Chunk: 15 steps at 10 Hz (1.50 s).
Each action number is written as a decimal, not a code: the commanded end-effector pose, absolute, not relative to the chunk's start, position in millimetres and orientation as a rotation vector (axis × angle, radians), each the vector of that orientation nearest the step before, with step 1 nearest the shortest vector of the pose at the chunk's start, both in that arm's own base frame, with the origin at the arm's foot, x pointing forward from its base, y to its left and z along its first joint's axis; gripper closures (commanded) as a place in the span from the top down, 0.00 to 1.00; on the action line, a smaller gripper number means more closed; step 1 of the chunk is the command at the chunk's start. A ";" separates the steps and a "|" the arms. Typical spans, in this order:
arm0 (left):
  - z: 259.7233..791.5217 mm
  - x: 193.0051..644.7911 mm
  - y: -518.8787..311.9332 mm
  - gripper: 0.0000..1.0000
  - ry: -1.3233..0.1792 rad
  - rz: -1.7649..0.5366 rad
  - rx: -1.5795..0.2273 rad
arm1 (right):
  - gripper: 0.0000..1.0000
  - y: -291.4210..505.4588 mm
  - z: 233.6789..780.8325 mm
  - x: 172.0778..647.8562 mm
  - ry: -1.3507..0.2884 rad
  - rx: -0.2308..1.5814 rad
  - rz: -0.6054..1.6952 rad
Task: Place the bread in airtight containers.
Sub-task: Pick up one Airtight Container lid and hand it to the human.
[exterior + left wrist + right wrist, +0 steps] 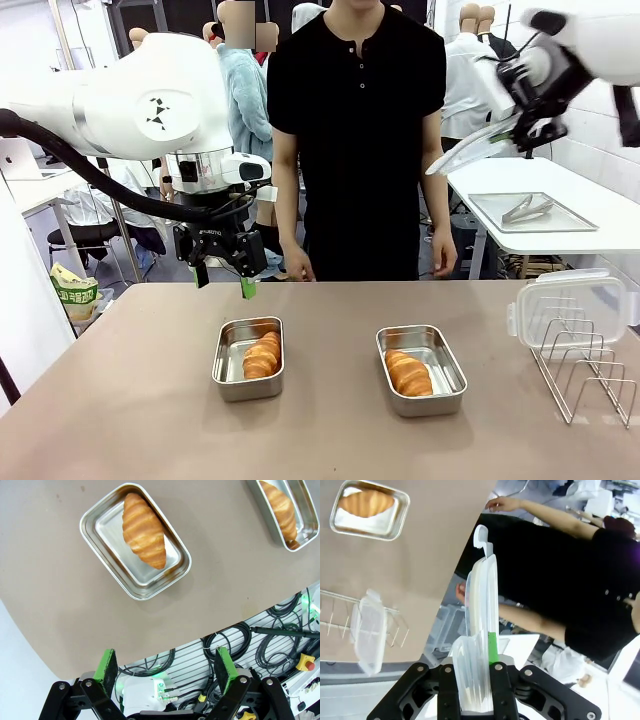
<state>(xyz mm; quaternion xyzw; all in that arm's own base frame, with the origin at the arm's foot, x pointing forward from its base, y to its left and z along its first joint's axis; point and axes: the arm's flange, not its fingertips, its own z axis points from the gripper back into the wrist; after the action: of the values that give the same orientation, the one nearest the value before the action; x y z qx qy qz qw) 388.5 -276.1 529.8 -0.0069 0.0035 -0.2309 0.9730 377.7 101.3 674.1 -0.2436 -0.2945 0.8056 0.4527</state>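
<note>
Plausibly, the clear plastic snap-on lid (468, 152), pinched edge-on in the closed right tool (515, 128) high above the desk's right side, could slip or land askew on a rim. One glossy, ridged golden-brown roll (261, 357) lay in the left shiny rectangular steel pan (233, 362), another roll (408, 373) in the right pan (446, 370), both uncovered mid-desk. The left tool (224, 280) hung open and empty.
</note>
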 end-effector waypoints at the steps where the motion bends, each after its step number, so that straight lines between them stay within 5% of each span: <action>1: 531.7 388.6 -274.7 1.00 0.005 -0.463 -0.006 | 0.00 109.0 668.2 413.3 -0.795 -0.519 2.072; 7: 531.7 388.6 -274.7 1.00 0.005 -0.463 -0.006 | 0.00 144.2 640.1 470.1 -0.807 -0.399 2.180; 15: 531.7 388.6 -274.7 1.00 0.005 -0.463 -0.006 | 0.00 151.8 634.3 469.3 -0.782 -0.402 2.166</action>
<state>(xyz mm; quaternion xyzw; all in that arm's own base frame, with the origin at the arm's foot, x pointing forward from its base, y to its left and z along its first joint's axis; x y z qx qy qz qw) 388.7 -276.1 529.8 -0.0069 0.0035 -0.2308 0.9730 468.5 152.1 634.7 -0.1627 -0.3001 0.8536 0.3936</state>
